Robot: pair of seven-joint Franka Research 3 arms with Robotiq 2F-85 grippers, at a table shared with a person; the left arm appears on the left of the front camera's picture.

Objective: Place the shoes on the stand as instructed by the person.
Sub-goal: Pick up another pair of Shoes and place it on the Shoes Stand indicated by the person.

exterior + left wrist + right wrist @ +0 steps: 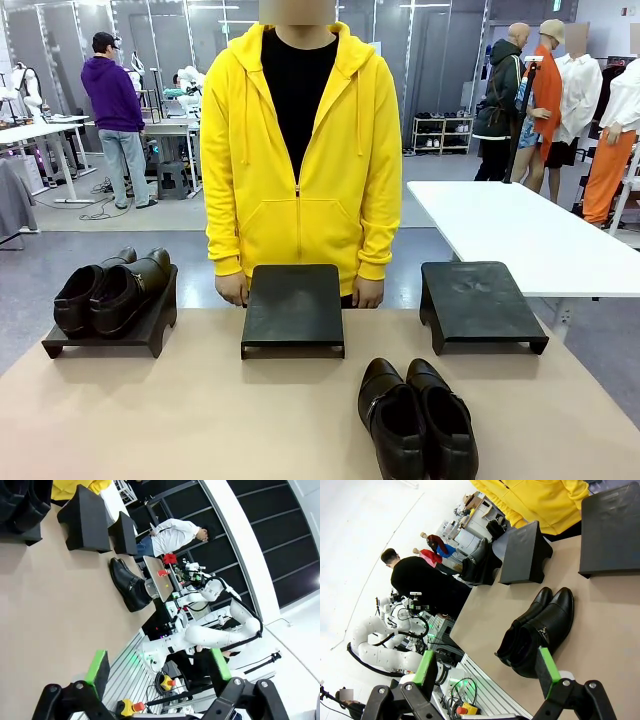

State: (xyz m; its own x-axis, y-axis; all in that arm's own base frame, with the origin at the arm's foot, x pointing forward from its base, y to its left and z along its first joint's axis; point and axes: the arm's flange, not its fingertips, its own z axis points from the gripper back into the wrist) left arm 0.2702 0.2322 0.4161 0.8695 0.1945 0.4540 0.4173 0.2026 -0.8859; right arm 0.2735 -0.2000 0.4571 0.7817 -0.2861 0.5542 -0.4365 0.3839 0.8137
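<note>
Front view: a black pair (110, 290) sits on the left stand (150, 335). The person (296, 150) stands behind the middle stand (293, 305). The glossy pair (417, 420) lies on the table (180, 420).
Left wrist view: the left gripper (159, 664) has its jaws released, with the glossy pair well beyond them.
Right wrist view: the right gripper (485, 666) has its jaws released, with the glossy pair close ahead.

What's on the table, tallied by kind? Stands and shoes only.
Black stands: 3 (left stand, middle stand, right stand)
Black shoes: 4 (pair on the left stand, pair on the tabletop)
Total: 7
</note>
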